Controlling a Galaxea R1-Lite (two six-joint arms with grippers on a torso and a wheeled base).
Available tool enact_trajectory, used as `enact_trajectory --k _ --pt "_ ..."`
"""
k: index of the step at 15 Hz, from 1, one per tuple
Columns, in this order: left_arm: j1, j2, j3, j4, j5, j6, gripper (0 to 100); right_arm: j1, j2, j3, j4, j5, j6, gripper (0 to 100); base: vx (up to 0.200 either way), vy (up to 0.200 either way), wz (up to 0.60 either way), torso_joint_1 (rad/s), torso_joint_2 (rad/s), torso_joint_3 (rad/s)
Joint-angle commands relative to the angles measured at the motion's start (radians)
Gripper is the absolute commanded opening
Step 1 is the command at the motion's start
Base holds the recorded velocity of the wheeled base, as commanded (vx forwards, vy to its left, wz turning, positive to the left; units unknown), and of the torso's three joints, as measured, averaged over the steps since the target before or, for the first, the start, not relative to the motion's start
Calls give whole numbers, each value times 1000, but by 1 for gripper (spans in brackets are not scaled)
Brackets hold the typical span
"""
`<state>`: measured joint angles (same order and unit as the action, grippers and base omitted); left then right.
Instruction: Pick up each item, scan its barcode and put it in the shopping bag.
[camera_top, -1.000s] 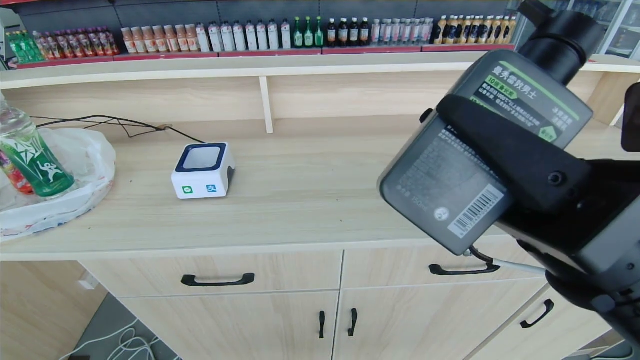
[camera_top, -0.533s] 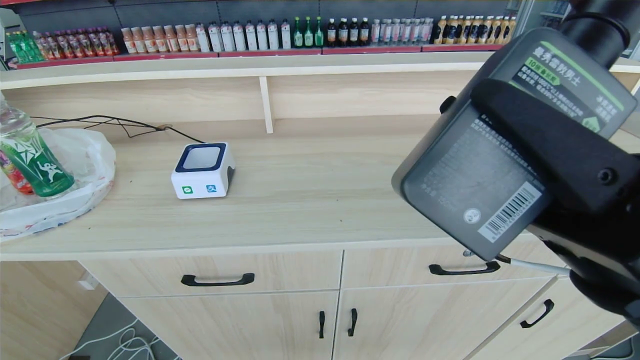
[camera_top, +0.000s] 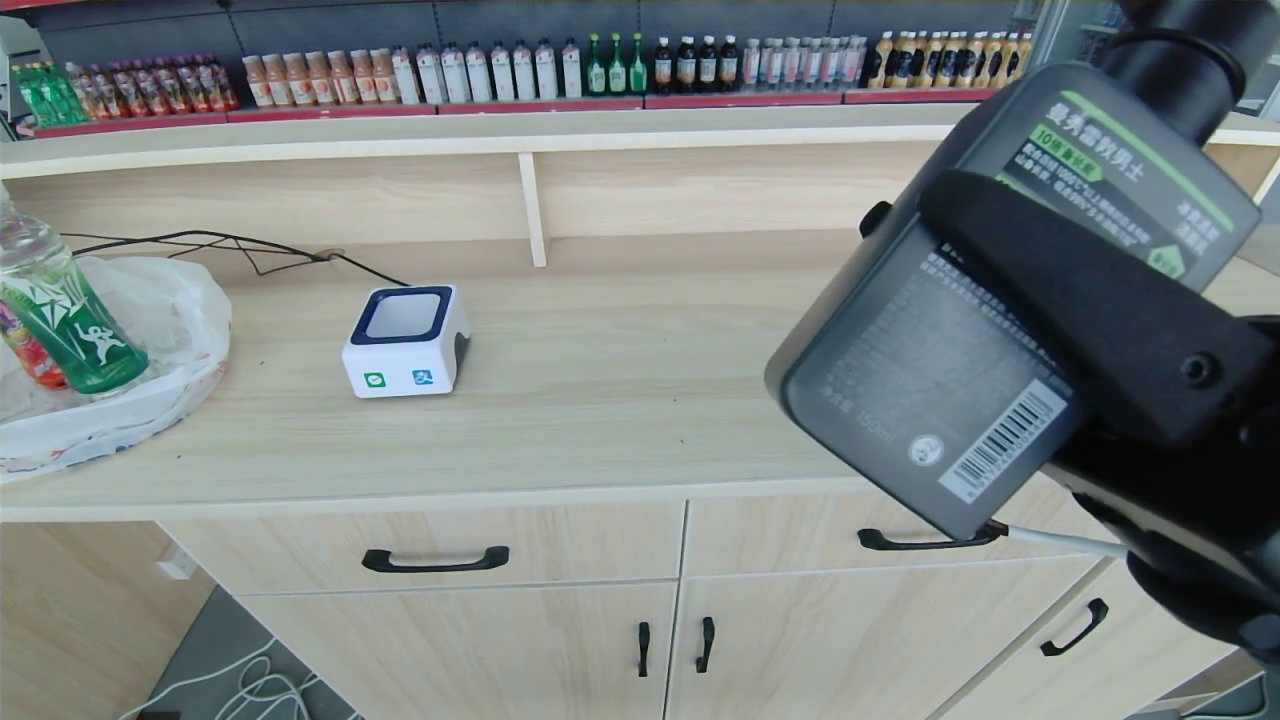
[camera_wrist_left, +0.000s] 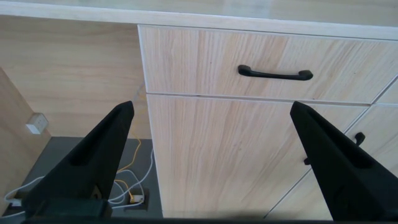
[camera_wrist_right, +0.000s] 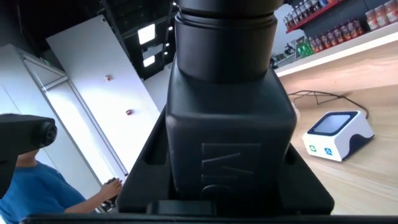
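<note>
While the right tool (camera_top: 1090, 330) is clamped on the dark bottle (camera_top: 900, 370) above the table's (camera_top: 620, 400) right end, barcode (camera_top: 1003, 442) facing up, we're at the scan step. Next: carry it left, barcode turned down onto the scanner (camera_top: 407, 340). Shopping bag (camera_top: 180, 310) far left. Left tool (camera_wrist_left: 211, 109) spread, above table height in front of the drawers (camera_wrist_left: 205, 62).

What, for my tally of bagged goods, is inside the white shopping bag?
A clear bottle with a green label stands in the shopping bag. A red item shows beside it, mostly covered by the bottle; what it is cannot be told.
</note>
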<state>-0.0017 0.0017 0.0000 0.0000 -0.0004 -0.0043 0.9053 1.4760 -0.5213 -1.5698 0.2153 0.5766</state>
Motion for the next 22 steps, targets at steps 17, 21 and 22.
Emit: enact_trajectory --k 17,21,22 --pt "0 0 0 0 0 0 100 6 37 38 -1 -27 -127 0 0 0 0 0 0 0" --pt "0 0 0 0 0 0 100 3 73 40 5 -145 -300 0 0 0 0 0 0 0" --pt "0 0 0 0 0 0 100 3 84 40 7 -179 -351 0 0 0 0 0 0 0"
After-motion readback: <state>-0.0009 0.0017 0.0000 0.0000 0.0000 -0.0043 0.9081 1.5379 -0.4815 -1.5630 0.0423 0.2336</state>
